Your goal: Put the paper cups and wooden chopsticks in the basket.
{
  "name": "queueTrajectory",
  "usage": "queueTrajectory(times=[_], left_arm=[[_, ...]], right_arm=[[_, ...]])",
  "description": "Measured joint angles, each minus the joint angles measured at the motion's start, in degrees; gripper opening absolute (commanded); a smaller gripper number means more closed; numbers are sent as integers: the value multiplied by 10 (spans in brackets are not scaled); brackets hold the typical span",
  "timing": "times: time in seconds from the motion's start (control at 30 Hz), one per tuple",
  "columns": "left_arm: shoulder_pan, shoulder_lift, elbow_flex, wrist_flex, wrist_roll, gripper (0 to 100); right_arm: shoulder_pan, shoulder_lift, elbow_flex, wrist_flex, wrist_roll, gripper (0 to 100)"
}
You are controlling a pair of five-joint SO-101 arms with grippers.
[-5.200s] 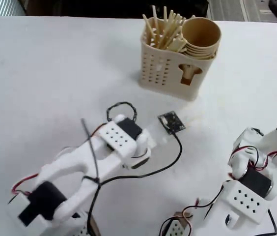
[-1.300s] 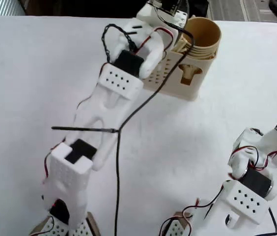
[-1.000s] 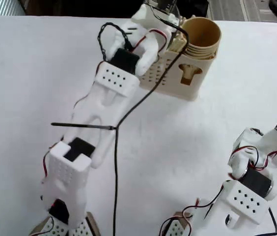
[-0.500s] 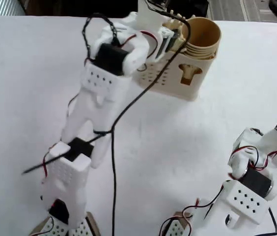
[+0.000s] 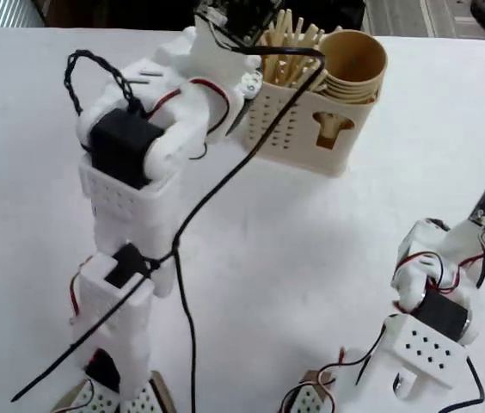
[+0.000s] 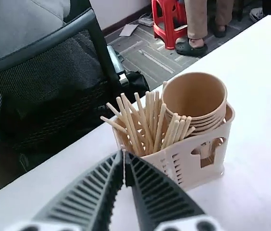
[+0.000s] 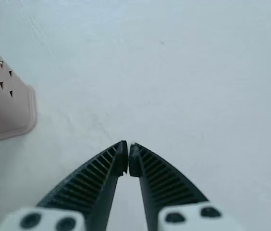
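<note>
A matte white desk (image 5: 414, 172) carries everything. The left arm (image 5: 131, 189), built of white plastic shells and black motor blocks, is stretched up beside the basket (image 5: 298, 129), and its black cable (image 5: 225, 181) is draped across the basket's front wall. The right arm (image 5: 436, 301) is folded low, well apart from the basket. The basket is cream plastic with a perforated wall and a shaped cut-out. It stands upright with a nested stack of tan paper cups (image 5: 353, 60) in one compartment and a bristling bundle of pale wooden chopsticks (image 5: 290, 47) in the other. The left gripper (image 6: 124, 159), ribbed and black, is pressed together and empty, near the basket. The right gripper (image 7: 127, 154) is likewise pressed together over bare desk.
</note>
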Motion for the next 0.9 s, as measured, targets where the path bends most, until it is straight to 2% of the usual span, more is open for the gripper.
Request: queueTrajectory(times=[0.2, 0.43, 0.5, 0.8, 0.9], left_arm=[[-46, -85, 0, 4, 47, 24], [-55, -233, 20, 4, 47, 24], [-65, -280, 62, 4, 47, 24], [-87, -549, 352, 4, 47, 24], [-88, -640, 446, 0, 47, 24]], right_arm=[[-69, -90, 0, 46, 0, 20], [-192, -329, 25, 149, 7, 20], [-202, -371, 51, 151, 25, 20], [-207, -373, 112, 172, 34, 19], [-237, -374, 113, 200, 34, 19]])
